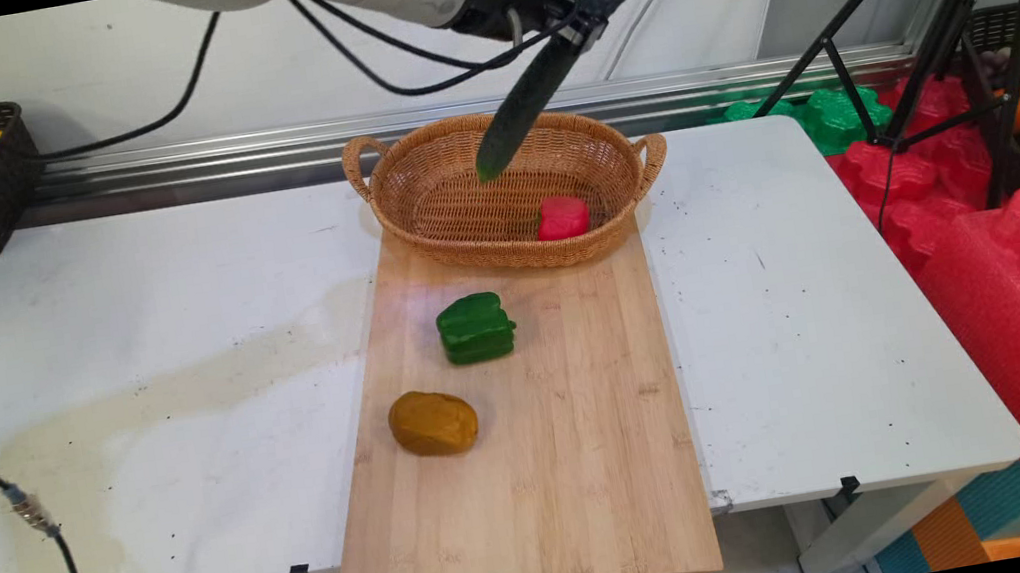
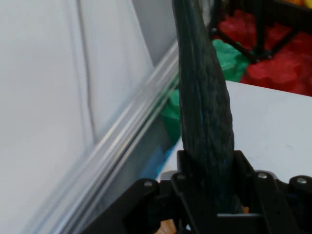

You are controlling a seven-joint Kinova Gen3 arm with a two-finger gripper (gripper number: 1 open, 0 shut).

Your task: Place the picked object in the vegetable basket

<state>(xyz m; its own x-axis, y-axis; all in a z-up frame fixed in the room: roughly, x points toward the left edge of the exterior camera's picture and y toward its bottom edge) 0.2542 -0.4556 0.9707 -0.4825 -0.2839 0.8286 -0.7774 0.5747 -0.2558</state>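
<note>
One long, dark green cucumber (image 1: 556, 52) was clamped in the gripper (image 1: 574, 26), the two black fingers (image 2: 187, 183) pressed against its sides somewhere near the middle of its length. The hand view showed the same hold, with the cucumber (image 2: 204, 107) rising between the fingers and filling the middle of the picture.

The gripper hung high over the far side of the table (image 1: 130, 384). The cucumber's long axis ran on a slant: its upper end pointed up and to the right, towards the wall, and its lower end pointed down and to the left. That lower tip hung over the wicker basket (image 1: 443, 210), inside its rim line as seen from above, and did not appear to touch the weave. How high it stood above the basket floor could not be told.

Inside the basket, towards its right side, lay a red pepper (image 1: 562, 217), to the right of the tip and nearer than it. The basket sat on the far end of a wooden cutting board (image 1: 573, 439). On the board, nearer than the basket and well apart from the gripper, lay a green pepper (image 1: 476, 328) and, nearer and further left, a brown potato (image 1: 433, 422).
</note>
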